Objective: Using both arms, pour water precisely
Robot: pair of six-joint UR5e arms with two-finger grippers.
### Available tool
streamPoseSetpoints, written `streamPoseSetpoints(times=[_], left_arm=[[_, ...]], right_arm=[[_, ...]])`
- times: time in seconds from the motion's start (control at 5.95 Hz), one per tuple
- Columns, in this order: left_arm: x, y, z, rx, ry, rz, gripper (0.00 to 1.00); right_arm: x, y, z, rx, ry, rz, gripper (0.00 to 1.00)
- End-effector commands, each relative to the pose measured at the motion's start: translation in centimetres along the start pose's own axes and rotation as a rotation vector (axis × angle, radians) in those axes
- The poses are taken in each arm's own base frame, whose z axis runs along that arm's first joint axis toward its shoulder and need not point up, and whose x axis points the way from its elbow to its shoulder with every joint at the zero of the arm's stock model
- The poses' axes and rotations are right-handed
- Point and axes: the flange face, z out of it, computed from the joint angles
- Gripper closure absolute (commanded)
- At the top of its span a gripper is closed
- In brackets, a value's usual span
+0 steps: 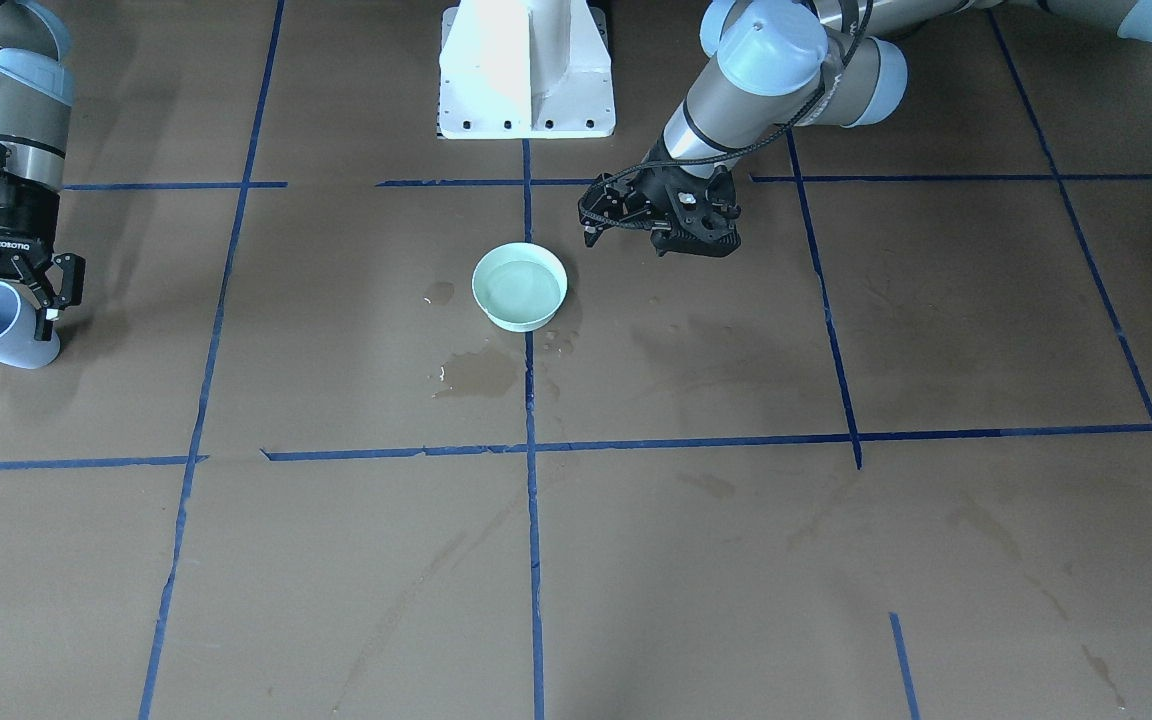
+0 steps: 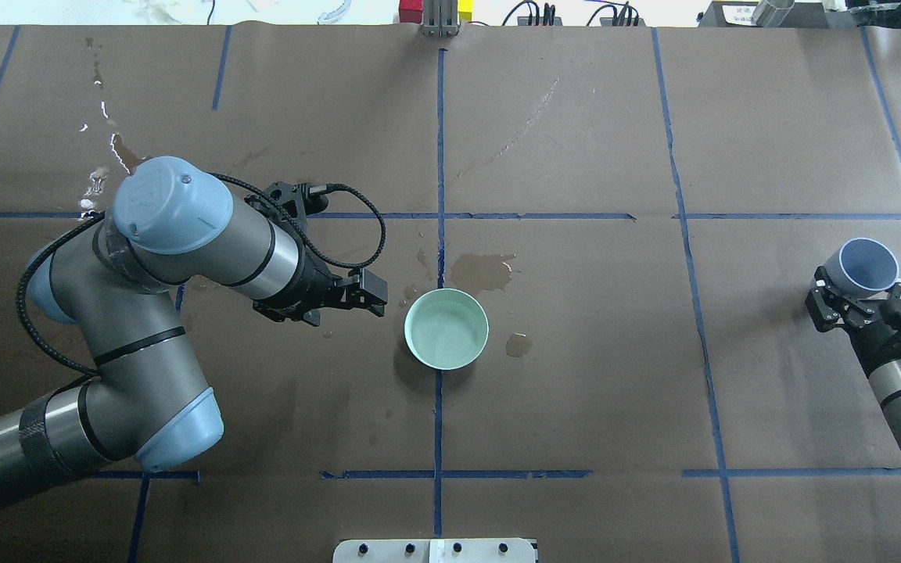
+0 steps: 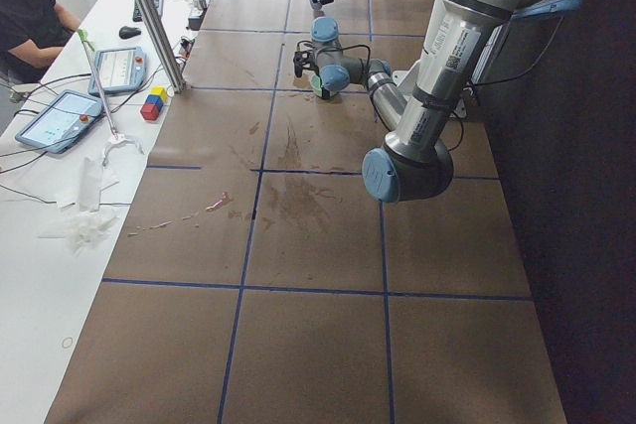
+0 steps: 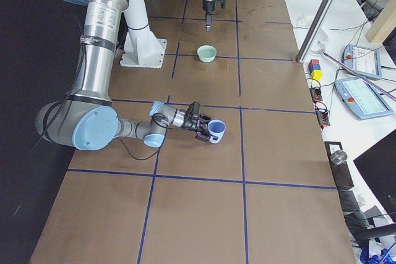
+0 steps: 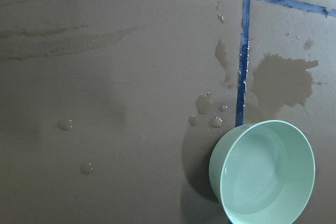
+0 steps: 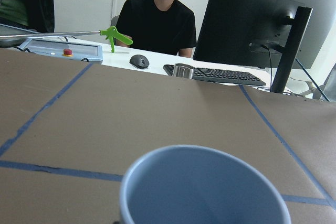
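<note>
1. Where things are: the water (image 5: 265, 174) lies in a pale green bowl (image 1: 521, 321) at mid-table (image 2: 576, 391), on the blue centre line. The blue-grey cup (image 2: 866, 263) is well apart, out at the robot's right end. I cannot tell whether it holds any water.
2. Jaws: the right gripper (image 2: 859, 291) has its jaws clamped on the cup's sides. The left gripper (image 2: 375, 295) hovers just beside the bowl; its jaws are wide open and hold nothing.
3. Risk, nudge: the bowl stands free. If the left arm moves sideways, those open jaws could clip the rim and slop the water.
4. Risk, missed pour: a dark wet stain (image 2: 483, 272) and droplets (image 5: 210, 120) ring the bowl. A pour started too high, or off the bowl's centre, would probably add to them.
5. Risk, slip: the cup is held only by side pressure. A wet wall or a sharp tilt could let it turn in the jaws.
6. Orientation: the cup is tipped well over, long axis far from vertical, mouth facing sideways. The bowl is round and shallow, with no real long axis; it opens upward.
</note>
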Motion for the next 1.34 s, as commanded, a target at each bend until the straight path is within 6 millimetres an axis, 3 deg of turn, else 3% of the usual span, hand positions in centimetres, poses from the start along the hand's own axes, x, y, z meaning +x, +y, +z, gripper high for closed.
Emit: streamPoseSetpoints(times=[0.0,0.34,0.5,0.67,0.84,1.01,1.18], left_arm=[[0.0,0.0,0.1,-0.002,-0.002,0.0,0.0],[-0.1,0.0,0.1,-0.001,-0.005,-0.003,0.0],[-1.0,-0.4,-0.2,0.004,-0.012,-0.012,0.0],[-2.9,0.0,-1.2,0.006,-0.019,-0.016,0.0],[-4.0,-0.2,-1.5,0.01,-0.028,-0.026,0.0],[-4.6,-0.5,-1.5,0.015,-0.036,-0.033,0.0],[-6.6,-0.6,-1.5,0.016,-0.058,-0.051,0.0]], right_arm=[[-0.5,-1.0,-0.2,0.024,-0.038,0.022,0.95],[-5.2,-4.0,-0.9,0.056,-0.095,-0.029,1.0],[-7.5,-6.6,-2.2,0.07,-0.131,-0.04,1.0],[-10.1,-7.8,-2.5,0.059,-0.13,-0.063,1.0],[-16.8,-9.1,-2.4,0.059,-0.148,-0.055,0.99],[-20.7,-9.5,-3.6,0.052,-0.181,-0.049,1.0],[-24.8,-9.9,-5.4,0.049,-0.242,-0.052,0.99]])
